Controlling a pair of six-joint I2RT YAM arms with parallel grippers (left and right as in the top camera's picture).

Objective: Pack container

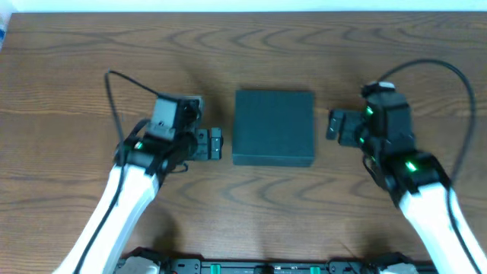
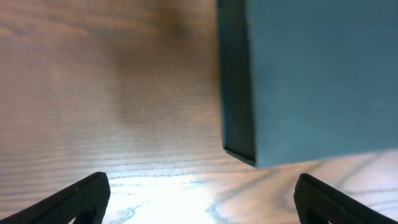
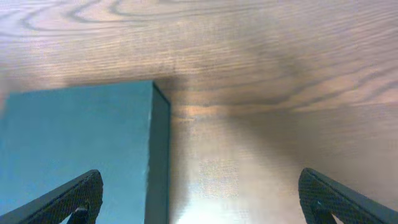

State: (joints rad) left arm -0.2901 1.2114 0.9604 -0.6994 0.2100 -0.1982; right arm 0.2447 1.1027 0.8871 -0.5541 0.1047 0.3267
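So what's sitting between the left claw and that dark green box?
Nothing: only bare wooden table separates the left gripper and the container, shown overhead and in the left wrist view.

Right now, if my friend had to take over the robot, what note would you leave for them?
Left gripper: jaws open, empty, close beside the left side of the container, not touching.
Right gripper: jaws open, empty, off its right side with a gap between.
The container sits in the middle of the table; its lid looks shut.
Done: cannot tell whether anything is inside.
Left: nothing to pack is in view; opening the lid probably comes first.
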